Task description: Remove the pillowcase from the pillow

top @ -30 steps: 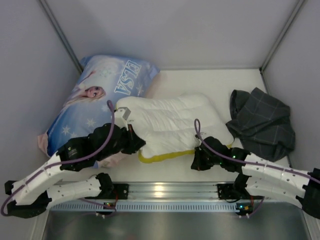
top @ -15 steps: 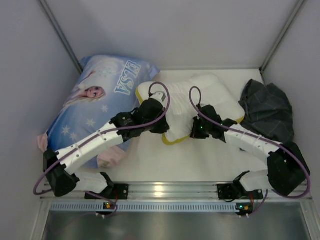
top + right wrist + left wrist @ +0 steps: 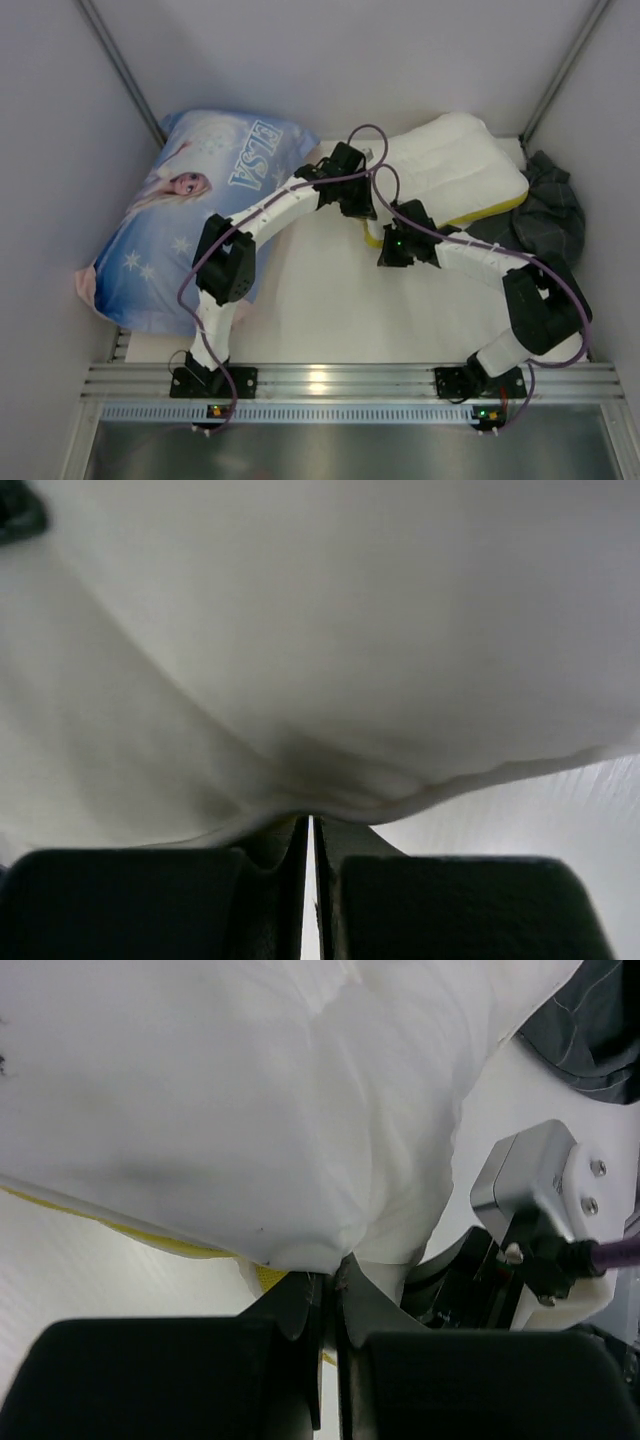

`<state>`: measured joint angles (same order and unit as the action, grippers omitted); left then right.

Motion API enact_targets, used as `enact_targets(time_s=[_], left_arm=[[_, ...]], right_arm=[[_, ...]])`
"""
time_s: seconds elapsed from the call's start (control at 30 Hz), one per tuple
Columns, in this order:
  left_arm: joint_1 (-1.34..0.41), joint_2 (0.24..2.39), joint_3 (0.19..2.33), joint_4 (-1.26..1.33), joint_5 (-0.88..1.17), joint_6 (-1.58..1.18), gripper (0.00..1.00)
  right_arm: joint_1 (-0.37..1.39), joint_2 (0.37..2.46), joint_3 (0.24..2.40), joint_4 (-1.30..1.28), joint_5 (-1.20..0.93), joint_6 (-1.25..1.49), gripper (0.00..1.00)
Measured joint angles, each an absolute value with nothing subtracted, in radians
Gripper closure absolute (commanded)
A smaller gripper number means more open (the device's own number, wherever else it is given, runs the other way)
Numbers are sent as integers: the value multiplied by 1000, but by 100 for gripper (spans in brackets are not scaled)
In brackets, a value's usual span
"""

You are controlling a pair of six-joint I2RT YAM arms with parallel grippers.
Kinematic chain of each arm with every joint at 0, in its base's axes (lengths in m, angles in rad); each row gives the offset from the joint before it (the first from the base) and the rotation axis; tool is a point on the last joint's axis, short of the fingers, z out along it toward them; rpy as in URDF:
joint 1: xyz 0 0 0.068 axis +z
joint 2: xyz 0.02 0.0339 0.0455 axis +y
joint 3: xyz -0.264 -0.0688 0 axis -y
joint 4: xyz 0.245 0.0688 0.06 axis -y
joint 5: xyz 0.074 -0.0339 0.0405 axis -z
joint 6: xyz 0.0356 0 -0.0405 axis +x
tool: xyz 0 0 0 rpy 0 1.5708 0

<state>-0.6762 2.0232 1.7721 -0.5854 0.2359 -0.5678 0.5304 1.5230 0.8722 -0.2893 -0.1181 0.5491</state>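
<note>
The white quilted pillow [image 3: 450, 165] with yellow piping [image 3: 490, 210] lies tilted at the back right, and its far-right end rests over the pillowcase [image 3: 555, 215]. That dark grey checked pillowcase is off the pillow and crumpled against the right wall. My left gripper [image 3: 365, 205] is shut on the pillow's near-left corner. In the left wrist view the jaws pinch the pillow [image 3: 250, 1110] at its edge, and the pillowcase [image 3: 590, 1030] shows at the top right. My right gripper [image 3: 398, 240] is just beside it, shut on the pillow's white fabric [image 3: 320, 630] along the near edge.
A large blue ELSA-print pillow [image 3: 200, 200] fills the left side. Grey walls close in the left, back and right. The metal rail [image 3: 320, 380] with both arm bases runs along the front. The right arm's wrist housing [image 3: 530, 1190] sits close beside the left jaws.
Both arms have stretched back, the left one also to the right, carrying the pillow from the table's middle to the back right corner. The pillowcase has been pushed against the right wall.
</note>
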Motion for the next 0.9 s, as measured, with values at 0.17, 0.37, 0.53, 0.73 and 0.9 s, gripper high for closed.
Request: enact_targets(time_s=[0.17,0.37,0.53,0.73,0.9], left_arm=[[-669,2193,1935,-582,307,-568,100],[-625,2268,1964,-585,314,-577,100],[-517,2334,2070,-589,312,-577,100],[-416,2590,2440,-569,425,-636,100],[-433,2677,2482,-463,538,-749,100]], right_arm=[[492,1522,875,-276,-86,551,99],[453,1382,871,-278,-58,549,94],[434,1335,872,-281,-63,545,94],[434,1322,871,-294,-88,551,92],[434,1314,871,-300,-88,550,91]])
